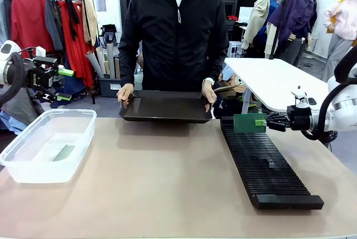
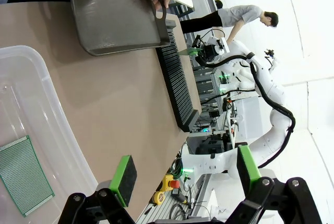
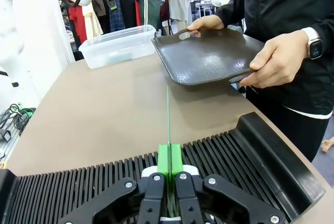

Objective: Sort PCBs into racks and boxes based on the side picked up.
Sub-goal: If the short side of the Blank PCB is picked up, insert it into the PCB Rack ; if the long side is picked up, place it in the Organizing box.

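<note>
My right gripper (image 1: 261, 122) is shut on a green PCB (image 1: 249, 122), holding it upright over the far end of the black slotted rack (image 1: 268, 164). In the right wrist view the PCB (image 3: 168, 114) appears edge-on between the green pads (image 3: 169, 158), just above the rack's slots (image 3: 235, 156). My left gripper (image 1: 65, 84) hangs open and holds nothing at the far left, above and behind the clear box (image 1: 22, 175). Another PCB (image 1: 64, 152) lies flat in that box; from the left wrist it is the dotted green board (image 2: 23, 174) below the open gripper (image 2: 186, 174).
A person at the far side holds a shallow black tray (image 1: 166, 106) by both ends, raised above the table edge. One hand (image 3: 279, 59) grips it close to the rack's far end. Bare table lies between the box and the rack.
</note>
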